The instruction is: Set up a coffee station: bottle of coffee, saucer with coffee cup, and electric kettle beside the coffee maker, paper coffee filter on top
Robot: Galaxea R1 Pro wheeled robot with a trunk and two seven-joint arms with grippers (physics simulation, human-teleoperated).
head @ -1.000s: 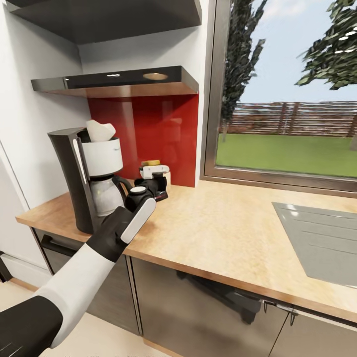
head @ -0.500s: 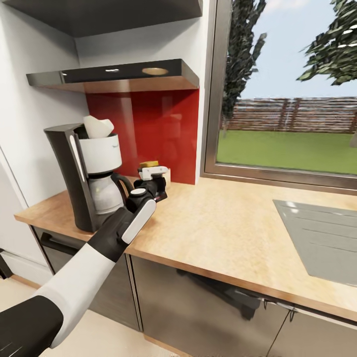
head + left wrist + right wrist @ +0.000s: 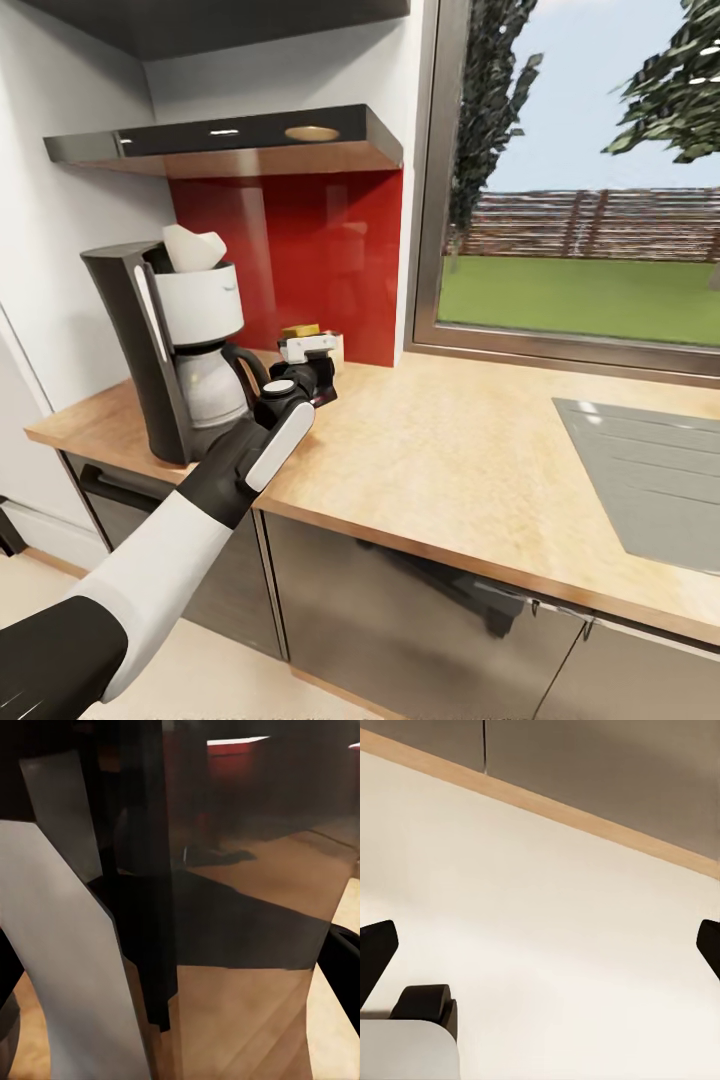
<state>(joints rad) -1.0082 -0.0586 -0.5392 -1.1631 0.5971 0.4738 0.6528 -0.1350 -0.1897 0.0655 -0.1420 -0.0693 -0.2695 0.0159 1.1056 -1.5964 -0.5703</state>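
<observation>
While the left gripper (image 3: pixel 312 362) sits at centre-left of the head view, it looks clamped on the bottle of coffee (image 3: pixel 303 333), though its own body hides the contact. That yellow-capped bottle is held just above the kitchen countertop (image 3: pixel 440 450), just right of the coffee maker (image 3: pixel 180 350), whose top holds the paper coffee filter (image 3: pixel 192 249). Above hangs the kitchen shelf (image 3: pixel 230 140). Over pale floor (image 3: pixel 555 915), the right gripper (image 3: pixel 544 945) has its fingertips spread wide.
</observation>
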